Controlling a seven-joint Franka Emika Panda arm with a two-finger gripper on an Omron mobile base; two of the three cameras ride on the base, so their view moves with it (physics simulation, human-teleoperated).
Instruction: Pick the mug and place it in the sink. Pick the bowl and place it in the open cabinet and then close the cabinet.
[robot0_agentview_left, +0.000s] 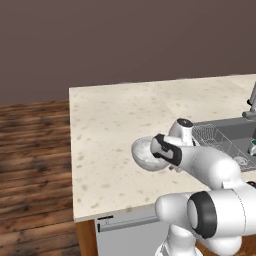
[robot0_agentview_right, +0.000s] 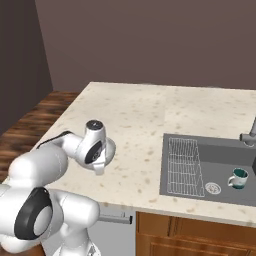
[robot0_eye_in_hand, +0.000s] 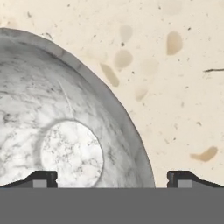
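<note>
Mug (robot0_agentview_right: 239, 178) upright in sink (robot0_agentview_right: 220, 150); bowl (robot0_agentview_left: 145, 152) on counter.

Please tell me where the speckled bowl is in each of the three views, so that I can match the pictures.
Left base view: the bowl sits at centre on the counter, partly behind the arm.
Right base view: only a bit of its rim peeks out right of the hand, left of centre.
Hand view: the bowl fills the left half, seen from above.
Shared landmark: the speckled beige counter under it.
</note>
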